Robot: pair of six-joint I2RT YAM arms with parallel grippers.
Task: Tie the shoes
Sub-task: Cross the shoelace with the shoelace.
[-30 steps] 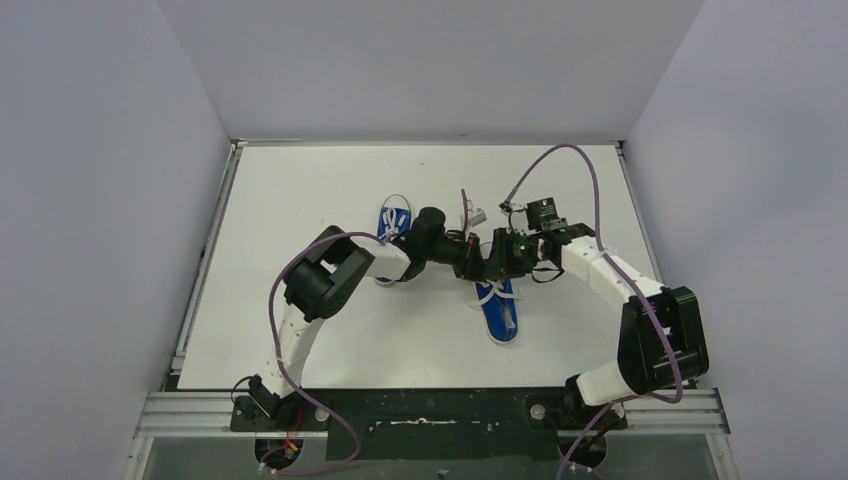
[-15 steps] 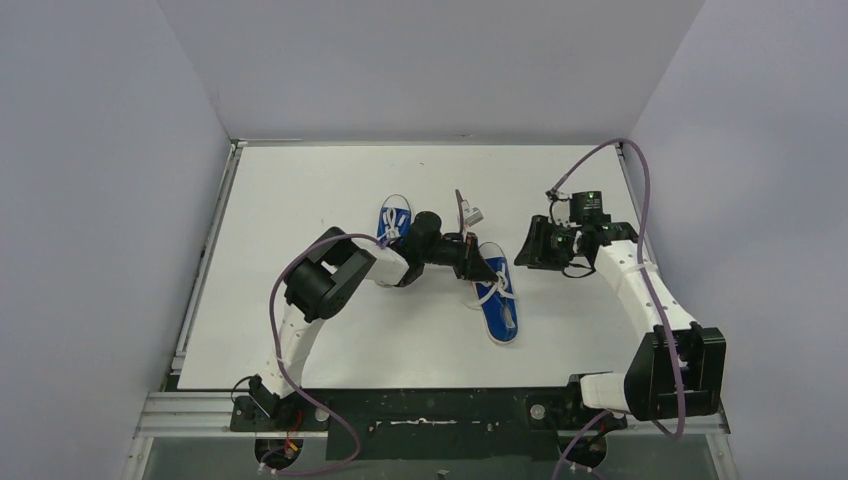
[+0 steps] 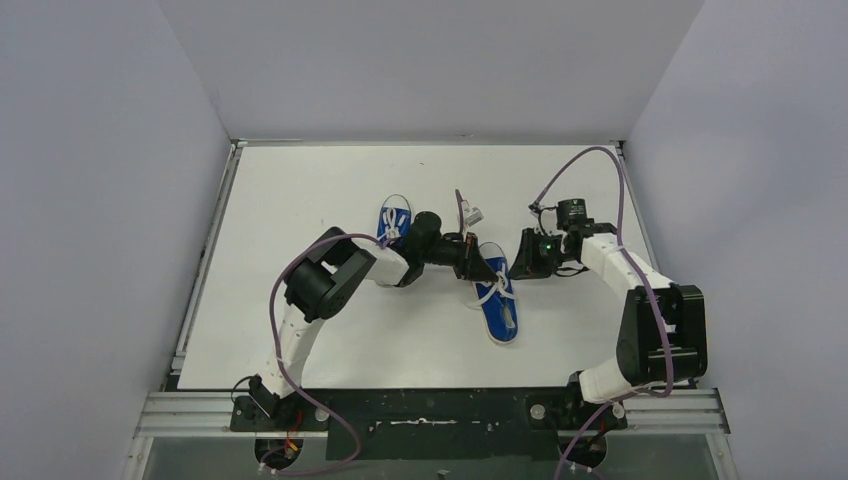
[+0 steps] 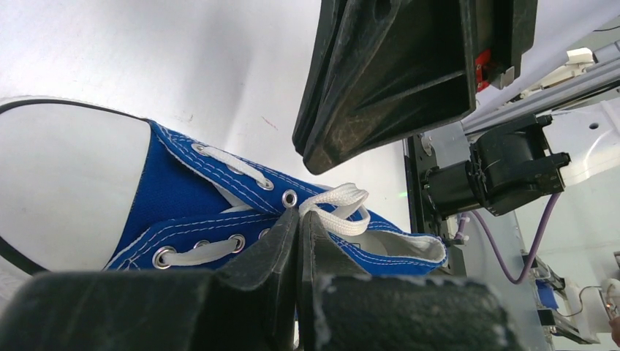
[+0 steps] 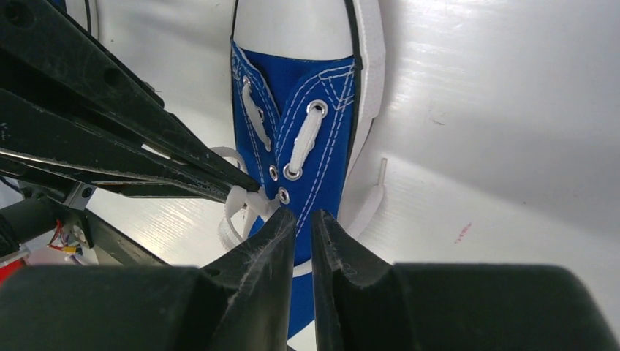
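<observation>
Two blue shoes with white laces lie on the white table. One shoe (image 3: pixel 499 305) lies at mid-table, the other shoe (image 3: pixel 394 218) is partly hidden behind my left arm. My left gripper (image 3: pixel 482 268) (image 4: pixel 300 213) is shut at the near shoe's (image 4: pixel 183 194) top eyelets, and a white lace loop (image 4: pixel 340 208) comes out of its tips. My right gripper (image 3: pixel 516 266) (image 5: pixel 303 213) hovers just right of it over the same shoe (image 5: pixel 322 124). Its jaws stand a narrow gap apart with nothing between them. The lace bunch (image 5: pixel 241 205) sits at the left fingers' tips.
A loose lace end (image 5: pixel 374 194) trails on the table (image 3: pixel 330 330) beside the shoe's sole. A small grey tag on a purple cable (image 3: pixel 471 213) sticks up behind the grippers. Grey walls close in the table on three sides.
My right arm pulled away from the shoe to the right, then came back partway to it. The left arm and both shoes stayed put.
</observation>
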